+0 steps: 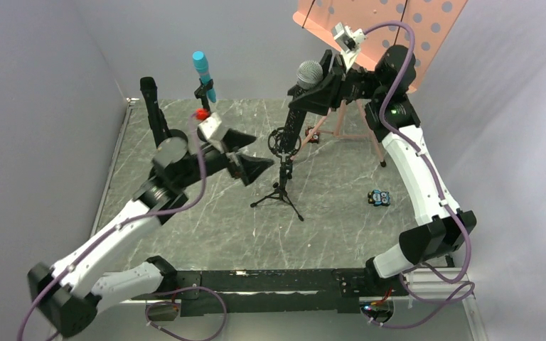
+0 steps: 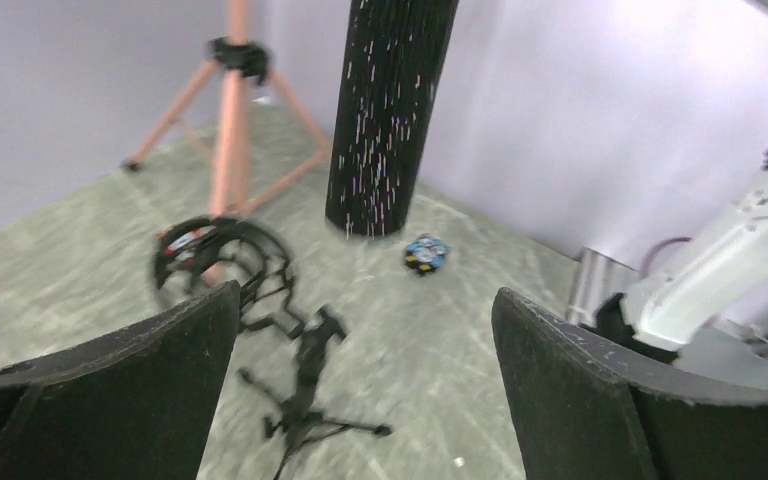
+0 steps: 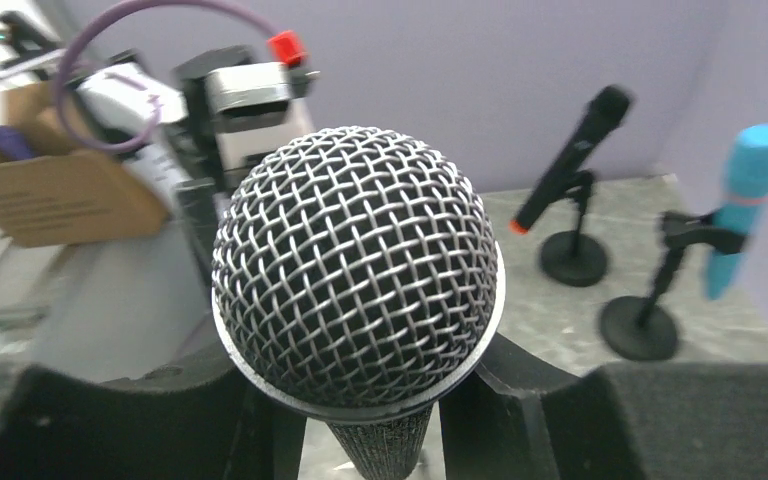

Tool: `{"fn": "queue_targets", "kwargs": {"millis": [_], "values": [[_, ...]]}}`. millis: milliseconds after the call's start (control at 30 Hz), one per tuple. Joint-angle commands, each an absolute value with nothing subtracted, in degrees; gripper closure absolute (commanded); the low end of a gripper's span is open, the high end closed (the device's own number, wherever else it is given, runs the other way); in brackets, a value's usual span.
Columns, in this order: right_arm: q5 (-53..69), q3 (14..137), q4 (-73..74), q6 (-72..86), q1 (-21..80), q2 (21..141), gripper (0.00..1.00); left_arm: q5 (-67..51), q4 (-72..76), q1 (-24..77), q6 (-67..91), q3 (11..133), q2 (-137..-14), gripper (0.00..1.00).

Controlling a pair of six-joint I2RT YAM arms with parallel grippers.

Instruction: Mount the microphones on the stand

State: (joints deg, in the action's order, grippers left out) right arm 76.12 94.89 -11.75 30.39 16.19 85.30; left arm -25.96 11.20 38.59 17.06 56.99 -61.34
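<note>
My right gripper (image 1: pixel 311 98) is shut on the black microphone just under its silver mesh head (image 1: pixel 310 73), holding it tilted above the small black tripod stand (image 1: pixel 281 186) and its ring-shaped clip (image 1: pixel 284 141). The wrist view shows the mesh head (image 3: pixel 355 265) filling the space above the shut right gripper (image 3: pixel 385 410). My left gripper (image 1: pixel 256 151) is open and empty, left of the stand. Its wrist view shows the microphone's black body (image 2: pixel 385 110) ahead of the left gripper (image 2: pixel 367 300), the tripod stand (image 2: pixel 300 395) below. The cyan microphone (image 1: pixel 203 74) and the black, orange-ended microphone (image 3: pixel 570 165) sit in round-based stands at the back left.
A pink music stand (image 1: pixel 377 28) rises at the back right, its legs (image 1: pixel 341 121) close behind the tripod stand. A small blue toy (image 1: pixel 378 198) lies on the marble tabletop to the right. A cardboard box (image 3: pixel 50 190) shows beyond the table.
</note>
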Motion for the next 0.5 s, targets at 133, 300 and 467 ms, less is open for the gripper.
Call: {"fn": "queue_targets", "kwargs": {"millis": [133,300,467], "values": [[56.9,109.1,20.4,-3.8,20.2,90.9,0.99,-12.4,-2.1,32.1,11.7,44.6,-43.0,0.01],[51.3,109.8,23.6,-10.7,23.4,93.6,0.99,-10.6,-5.4,32.0,13.3,39.8,-38.5,0.01],[49.8,109.5,23.8,-11.8,23.6,94.7,1.0,-8.6,-5.1,32.0,14.1,37.5,-36.7,0.01]]}}
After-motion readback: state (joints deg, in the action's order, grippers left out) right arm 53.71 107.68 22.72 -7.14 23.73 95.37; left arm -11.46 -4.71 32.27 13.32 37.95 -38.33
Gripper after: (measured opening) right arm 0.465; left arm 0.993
